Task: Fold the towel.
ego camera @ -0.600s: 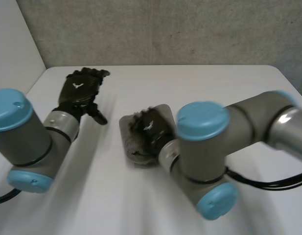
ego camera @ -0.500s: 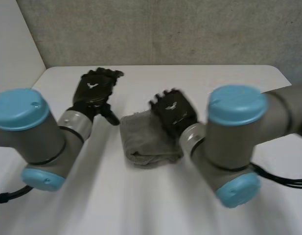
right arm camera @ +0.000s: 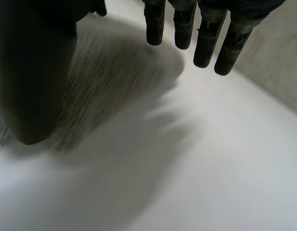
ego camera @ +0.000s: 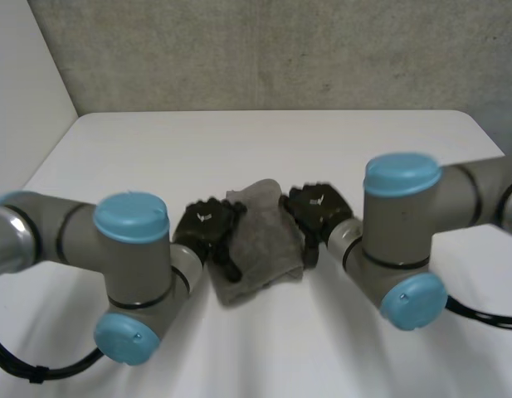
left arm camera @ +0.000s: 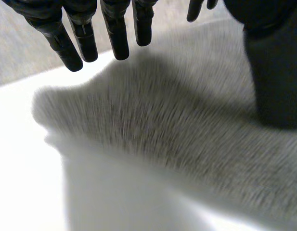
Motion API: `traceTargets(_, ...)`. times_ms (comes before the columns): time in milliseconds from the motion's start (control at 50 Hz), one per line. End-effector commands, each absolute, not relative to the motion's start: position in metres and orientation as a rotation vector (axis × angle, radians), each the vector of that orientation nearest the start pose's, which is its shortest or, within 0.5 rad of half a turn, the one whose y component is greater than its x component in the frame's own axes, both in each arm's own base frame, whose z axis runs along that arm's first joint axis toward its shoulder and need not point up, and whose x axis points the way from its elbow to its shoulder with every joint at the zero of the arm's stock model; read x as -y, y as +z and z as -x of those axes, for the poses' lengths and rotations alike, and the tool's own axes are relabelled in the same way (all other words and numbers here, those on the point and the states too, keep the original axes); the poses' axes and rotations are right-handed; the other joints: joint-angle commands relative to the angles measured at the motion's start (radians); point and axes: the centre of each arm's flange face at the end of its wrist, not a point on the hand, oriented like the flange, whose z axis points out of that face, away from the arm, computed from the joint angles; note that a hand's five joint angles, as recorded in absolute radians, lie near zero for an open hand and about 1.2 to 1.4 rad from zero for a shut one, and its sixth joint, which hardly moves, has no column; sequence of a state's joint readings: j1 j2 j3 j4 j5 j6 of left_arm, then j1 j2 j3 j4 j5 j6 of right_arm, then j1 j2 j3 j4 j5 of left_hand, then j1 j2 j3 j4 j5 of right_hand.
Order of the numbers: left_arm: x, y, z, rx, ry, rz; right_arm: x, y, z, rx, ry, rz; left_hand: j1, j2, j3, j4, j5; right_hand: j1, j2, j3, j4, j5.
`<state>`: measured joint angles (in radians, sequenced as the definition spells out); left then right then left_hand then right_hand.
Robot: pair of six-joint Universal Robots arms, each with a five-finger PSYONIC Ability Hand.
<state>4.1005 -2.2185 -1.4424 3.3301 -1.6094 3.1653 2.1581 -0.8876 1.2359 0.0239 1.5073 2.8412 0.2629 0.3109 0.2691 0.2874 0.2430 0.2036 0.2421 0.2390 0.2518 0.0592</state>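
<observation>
Black left hand (ego camera: 206,230): sat at the towel's left edge; its wrist view showed the fingers (left arm camera: 117,38) straight and apart above the cloth, clamped on nothing.
Risk on the left: a pinch that took only the top layer would probably have peeled it off and undone the fold.
Grey towel (ego camera: 260,245): lay mid-tabletop as a rumpled, partly folded bundle between the two hands, its edges uneven.
Risk in the middle: both hands pressing inward together could have bunched the cloth into a lump instead of a flat fold.
Black right hand (ego camera: 316,207): sat at the towel's right edge, fingers (right arm camera: 205,45) straight and spread, holding nothing.
Risk on the right: those fingers hung past the cloth's edge, so closing there might have missed it.
White tabletop (ego camera: 156,149): looked smooth, so the towel seemed apt to slide under a push.
</observation>
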Motion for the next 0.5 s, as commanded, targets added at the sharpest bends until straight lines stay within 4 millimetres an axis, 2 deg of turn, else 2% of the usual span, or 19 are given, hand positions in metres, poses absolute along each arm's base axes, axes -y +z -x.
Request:
traceTargets(20, 0.248, 0.2, 0.327, -2.569, -2.23, -0.789, 0.258, 0.239, -0.331, -2.022, -1.808, 0.885, -0.067, -0.115, -0.073, -0.091, -0.222, -0.029, -0.068, -0.064, -0.077, -0.059)
traceTargets(60, 0.245, 0.236, 0.324, -2.48, -2.364, -0.753, 0.254, 0.281, -0.318, -1.946, -1.907, 0.762, -0.07, -0.118, -0.076, -0.094, -0.225, -0.029, -0.068, -0.064, -0.077, -0.059)
traceTargets(80, 0.245, 0.236, 0.324, -2.479, -2.364, -0.753, 0.254, 0.282, -0.318, -1.945, -1.907, 0.761, -0.07, -0.118, -0.076, -0.094, -0.225, -0.029, -0.068, -0.064, -0.077, -0.059)
traceTargets(100, 0.243, 0.255, 0.32, -2.436, -2.431, -0.727, 0.252, 0.298, -0.31, -1.919, -1.95, 0.708, -0.07, -0.118, -0.076, -0.094, -0.225, -0.029, -0.068, -0.064, -0.077, -0.059)
traceTargets(120, 0.243, 0.256, 0.32, -2.435, -2.432, -0.727, 0.253, 0.312, -0.3, -1.904, -1.999, 0.645, -0.07, -0.118, -0.076, -0.094, -0.225, -0.029, -0.068, -0.064, -0.077, -0.059)
traceTargets(140, 0.241, 0.273, 0.315, -2.394, -2.485, -0.699, 0.253, 0.312, -0.3, -1.904, -2.0, 0.644, -0.07, -0.118, -0.076, -0.094, -0.225, -0.029, -0.068, -0.064, -0.077, -0.059)
traceTargets(160, 0.241, 0.273, 0.315, -2.394, -2.485, -0.698, 0.255, 0.322, -0.289, -1.906, -2.04, 0.587, -0.07, -0.118, -0.076, -0.094, -0.225, -0.029, -0.068, -0.064, -0.077, -0.059)
traceTargets(180, 0.241, 0.296, 0.303, -2.334, -2.54, -0.629, 0.257, 0.33, -0.279, -1.916, -2.083, 0.525, -0.061, -0.109, -0.067, -0.086, -0.216, -0.029, -0.068, -0.064, -0.077, -0.059)
traceTargets(200, 0.244, 0.309, 0.293, -2.296, -2.553, -0.555, 0.257, 0.33, -0.279, -1.916, -2.084, 0.525, -0.055, -0.103, -0.062, -0.08, -0.21, -0.029, -0.068, -0.064, -0.077, -0.059)
traceTargets(220, 0.244, 0.31, 0.293, -2.295, -2.553, -0.555, 0.259, 0.336, -0.271, -1.927, -2.122, 0.466, -0.055, -0.103, -0.061, -0.08, -0.21, -0.029, -0.068, -0.064, -0.077, -0.059)
traceTargets(260, 0.249, 0.327, 0.275, -2.263, -2.513, -0.411, 0.261, 0.342, -0.265, -1.936, -2.161, 0.416, -0.052, -0.1, -0.059, -0.077, -0.207, -0.029, -0.068, -0.064, -0.077, -0.059)
traceTargets(340, 0.248, 0.334, 0.268, -2.28, -2.448, -0.355, 0.264, 0.349, -0.259, -1.951, -2.203, 0.379, -0.061, -0.109, -0.067, -0.086, -0.216, -0.029, -0.068, -0.064, -0.077, -0.059)
traceTargets(500, 0.25, 0.338, 0.262, -2.306, -2.393, -0.338, 0.263, 0.346, -0.26, -1.992, -2.17, 0.395, -0.061, -0.109, -0.067, -0.086, -0.216, -0.029, -0.068, -0.064, -0.077, -0.059)
